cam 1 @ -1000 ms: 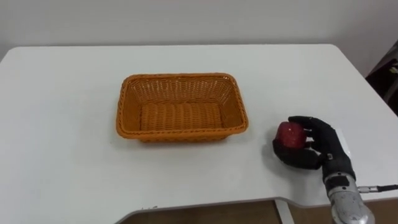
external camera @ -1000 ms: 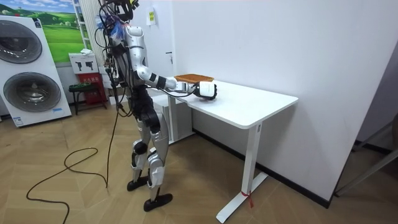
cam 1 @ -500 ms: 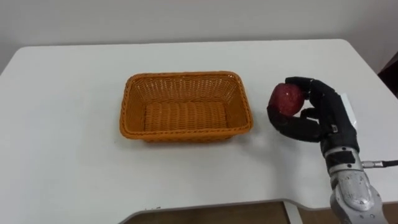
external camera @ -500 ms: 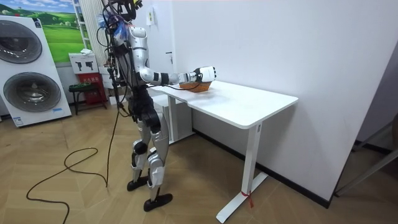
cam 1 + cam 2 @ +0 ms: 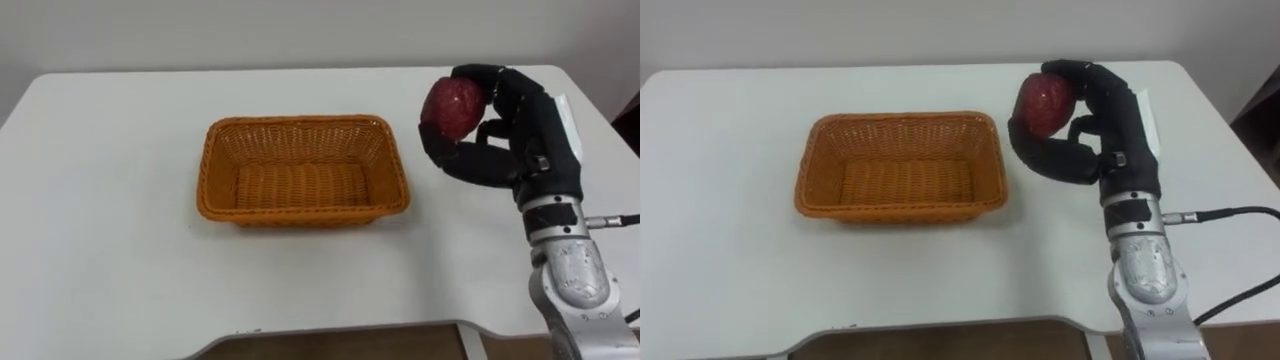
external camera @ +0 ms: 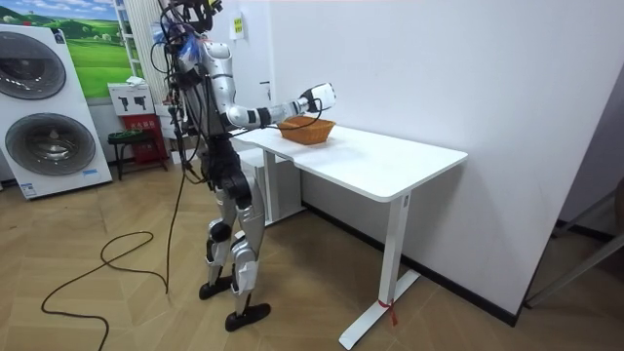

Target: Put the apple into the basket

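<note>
The pick looks done: the apple (image 5: 452, 103) is off the table (image 5: 120, 250), clasped in the right hand (image 5: 515, 135), whose fingers curl around it. Placing is left, since the basket (image 5: 300, 121) holds nothing. The hand hangs raised just right of the basket's far corner, palm turned toward the basket.

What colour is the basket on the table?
The basket is orange woven wicker, standing empty on the white table. It shows best in the left eye view.
</note>
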Robot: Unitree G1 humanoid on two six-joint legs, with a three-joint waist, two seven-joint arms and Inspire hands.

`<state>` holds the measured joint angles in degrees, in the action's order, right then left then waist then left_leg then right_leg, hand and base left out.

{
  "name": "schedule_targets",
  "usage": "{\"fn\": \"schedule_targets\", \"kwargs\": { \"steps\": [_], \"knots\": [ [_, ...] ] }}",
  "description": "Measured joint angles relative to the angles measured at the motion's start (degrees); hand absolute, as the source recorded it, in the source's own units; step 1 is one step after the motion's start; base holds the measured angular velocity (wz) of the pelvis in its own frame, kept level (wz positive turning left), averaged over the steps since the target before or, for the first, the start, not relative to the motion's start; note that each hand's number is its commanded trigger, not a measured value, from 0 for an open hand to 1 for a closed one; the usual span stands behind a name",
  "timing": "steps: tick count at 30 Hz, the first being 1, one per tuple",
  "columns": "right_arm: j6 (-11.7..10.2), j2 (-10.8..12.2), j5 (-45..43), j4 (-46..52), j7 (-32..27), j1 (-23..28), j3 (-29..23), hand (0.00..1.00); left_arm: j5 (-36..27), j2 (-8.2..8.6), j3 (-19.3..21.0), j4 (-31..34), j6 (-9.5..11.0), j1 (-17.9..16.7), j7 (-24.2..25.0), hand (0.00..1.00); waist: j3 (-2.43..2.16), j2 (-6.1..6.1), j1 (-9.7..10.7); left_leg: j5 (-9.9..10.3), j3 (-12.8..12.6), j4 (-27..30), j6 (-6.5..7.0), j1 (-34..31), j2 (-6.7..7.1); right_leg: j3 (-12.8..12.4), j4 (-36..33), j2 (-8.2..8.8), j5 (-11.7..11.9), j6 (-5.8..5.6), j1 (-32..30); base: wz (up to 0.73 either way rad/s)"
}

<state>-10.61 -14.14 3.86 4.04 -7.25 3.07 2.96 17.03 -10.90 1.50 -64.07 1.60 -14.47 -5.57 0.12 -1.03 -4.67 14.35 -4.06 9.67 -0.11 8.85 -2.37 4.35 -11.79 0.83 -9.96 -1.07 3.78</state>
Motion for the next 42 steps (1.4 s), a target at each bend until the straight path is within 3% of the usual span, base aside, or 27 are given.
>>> {"fn": "schedule_targets", "kwargs": {
  "steps": [13,14,15,16,23,29,42],
  "knots": [
    [-0.14,-0.38,-3.23,3.79,3.73,-2.07,5.59,0.99,0.71,-0.17,-2.27,-0.07,1.43,0.31,0.00,0.00,0.22,-0.38,-0.68,-0.01,0.55,-0.02,-0.01,-0.13,-0.01,0.47,0.17,0.04,0.00,0.00,0.19,0.01],
    [-0.14,-0.42,-3.61,3.78,3.80,-2.07,6.44,0.65,0.68,-0.17,-3.02,-0.20,1.42,0.28,0.00,0.00,0.22,-0.39,-0.63,-0.01,0.65,-0.01,-0.01,-0.12,-0.01,0.47,0.17,0.03,0.00,0.01,0.21,0.00],
    [-0.14,-0.47,-3.81,3.78,3.88,-2.07,6.90,0.42,0.67,-0.16,-3.44,-0.22,1.42,0.28,0.00,0.00,0.25,-0.47,-0.60,-0.01,0.82,-0.01,-0.01,-0.12,-0.01,0.47,0.17,0.03,0.01,0.01,0.21,0.00],
    [-0.11,-0.56,-4.40,3.79,4.45,-2.07,7.67,0.00,0.68,-0.18,-4.46,-0.22,1.38,0.35,0.00,0.00,0.27,-0.60,-0.54,-0.01,0.89,-0.01,-0.01,-0.15,-0.01,0.46,0.15,0.03,0.01,0.01,0.19,0.00],
    [0.24,-0.71,-4.92,3.85,7.90,-2.13,11.57,0.00,0.65,-0.34,-7.22,-0.36,0.92,1.13,0.01,0.00,0.31,-0.98,-0.78,-0.01,0.66,0.05,-0.01,-0.38,-0.01,0.52,0.11,0.04,0.01,0.01,0.01,0.00],
    [0.68,-0.94,-5.43,6.15,8.41,-2.29,11.77,0.00,0.65,-0.32,-7.26,-0.75,0.05,1.90,0.03,0.00,0.27,-1.01,-2.10,-0.01,0.91,0.05,-0.01,-0.48,-0.01,0.72,0.15,0.06,0.01,0.01,-0.04,0.00],
    [0.68,-0.98,-5.33,6.63,7.85,-2.86,11.83,0.00,0.64,-0.33,-7.25,-0.69,-0.30,1.79,0.02,0.00,-0.14,-0.57,-1.73,-0.01,0.97,0.21,-0.02,-0.44,-0.01,0.83,0.15,0.09,0.01,0.02,0.11,0.00]
  ]
}}
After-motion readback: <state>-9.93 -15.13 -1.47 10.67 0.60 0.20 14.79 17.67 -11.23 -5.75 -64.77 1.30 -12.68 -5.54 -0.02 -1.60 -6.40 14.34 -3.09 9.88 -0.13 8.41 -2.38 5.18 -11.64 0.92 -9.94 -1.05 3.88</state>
